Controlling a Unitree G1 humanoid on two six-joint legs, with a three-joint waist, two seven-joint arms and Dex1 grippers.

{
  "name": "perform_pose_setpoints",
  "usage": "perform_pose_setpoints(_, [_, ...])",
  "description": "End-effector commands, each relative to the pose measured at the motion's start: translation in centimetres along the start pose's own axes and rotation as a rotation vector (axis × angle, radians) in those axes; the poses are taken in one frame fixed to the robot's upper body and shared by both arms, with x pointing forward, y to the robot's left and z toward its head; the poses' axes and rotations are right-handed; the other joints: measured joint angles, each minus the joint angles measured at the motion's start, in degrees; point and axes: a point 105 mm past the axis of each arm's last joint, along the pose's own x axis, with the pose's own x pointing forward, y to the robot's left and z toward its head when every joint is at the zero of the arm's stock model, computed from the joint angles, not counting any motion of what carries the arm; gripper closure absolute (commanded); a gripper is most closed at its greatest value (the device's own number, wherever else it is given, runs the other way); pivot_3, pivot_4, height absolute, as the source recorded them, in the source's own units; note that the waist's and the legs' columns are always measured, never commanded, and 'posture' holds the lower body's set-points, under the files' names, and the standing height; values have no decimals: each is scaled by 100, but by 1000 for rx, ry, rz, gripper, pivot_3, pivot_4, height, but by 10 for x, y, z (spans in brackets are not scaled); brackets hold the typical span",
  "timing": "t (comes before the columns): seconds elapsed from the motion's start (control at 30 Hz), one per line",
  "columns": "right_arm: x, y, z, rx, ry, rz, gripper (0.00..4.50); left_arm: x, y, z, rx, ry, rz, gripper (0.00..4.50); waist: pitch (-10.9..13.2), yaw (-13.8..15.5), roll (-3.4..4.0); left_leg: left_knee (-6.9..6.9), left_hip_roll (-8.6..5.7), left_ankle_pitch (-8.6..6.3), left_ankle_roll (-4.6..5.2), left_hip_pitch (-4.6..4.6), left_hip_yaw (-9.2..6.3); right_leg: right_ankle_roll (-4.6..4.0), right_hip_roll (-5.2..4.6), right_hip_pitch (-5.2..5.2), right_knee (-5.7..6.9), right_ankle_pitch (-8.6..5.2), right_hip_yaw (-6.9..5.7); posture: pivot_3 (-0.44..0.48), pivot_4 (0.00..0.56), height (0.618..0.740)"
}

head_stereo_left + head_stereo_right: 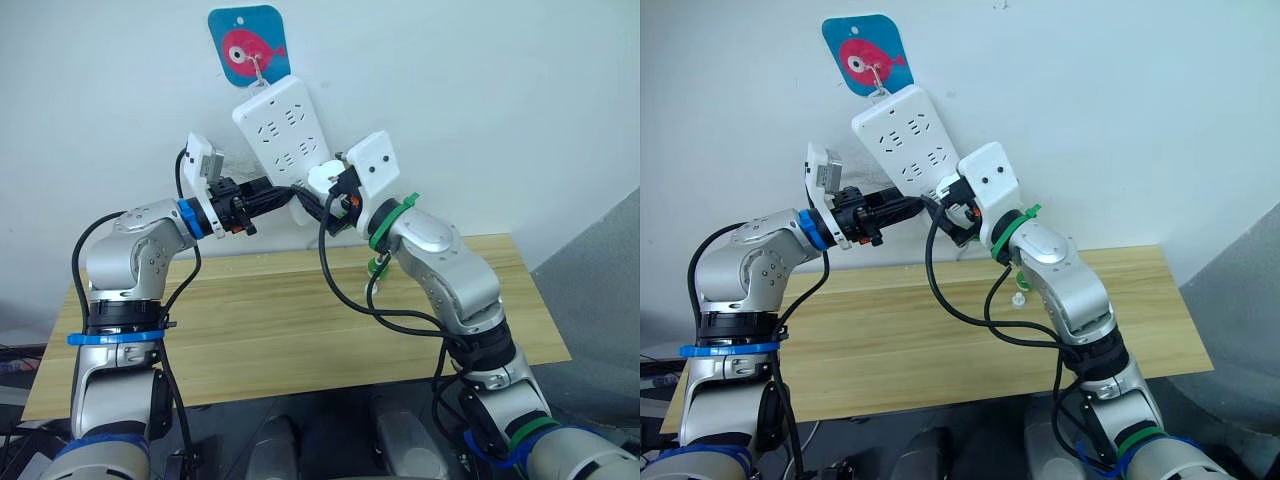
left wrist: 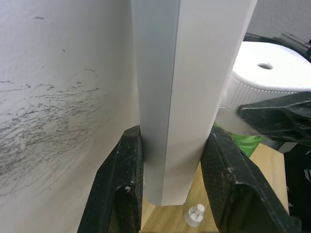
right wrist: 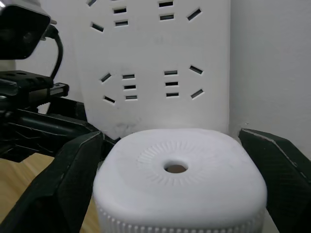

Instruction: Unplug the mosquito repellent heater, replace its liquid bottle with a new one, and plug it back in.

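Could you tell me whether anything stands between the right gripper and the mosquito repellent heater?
Nothing visible does: the right gripper has its black fingers on either side of the small rounded white plastic heater, at the long white power strip.

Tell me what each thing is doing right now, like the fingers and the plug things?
Power strip: hanging tilted on the wall, lower end clamped between the left fingers.
Mosquito repellent heater: at the strip's lower end, vent hole facing the right wrist camera; whether its prongs are in a socket is hidden.
Right fingers: one on each side of the heater; contact unclear.
Small bottle: standing on the wooden table.
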Motion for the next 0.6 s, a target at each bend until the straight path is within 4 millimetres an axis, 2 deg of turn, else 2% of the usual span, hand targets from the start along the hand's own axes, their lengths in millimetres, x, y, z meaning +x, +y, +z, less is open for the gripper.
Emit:
perform_pose_setpoints(0.03, [-16,10,23,5,-78,62,0,-5,6,9,63,-19,38,3188,0,-4,0,0,-1,1,-2,-4,0,0,-2,-3,0,0,0,-159,172,725])
perform_pose_setpoints(0.27, [-37,19,16,8,-25,111,0,-20,32,11,83,-36,198,3188,-1,-15,-1,4,1,-5,12,13,0,0,5,-2,23,0,3,-156,169,725])
perform_pose_setpoints(0.33, [-39,20,15,10,-15,110,0,-25,37,12,94,-40,232,2475,-2,-14,-2,4,2,-5,12,22,1,0,5,7,24,0,4,-154,168,725])
perform_pose_setpoints(0.53, [-43,18,10,12,3,97,0,-45,49,14,136,-42,334,726,-2,-40,-3,-3,5,-5,12,22,3,-3,9,6,17,-2,6,-136,165,725])
perform_pose_setpoints(0.6, [-45,17,7,12,11,98,0,-53,48,15,133,-39,339,547,-5,-43,-7,-2,5,-5,12,23,2,-3,8,6,18,-2,6,-128,163,725])
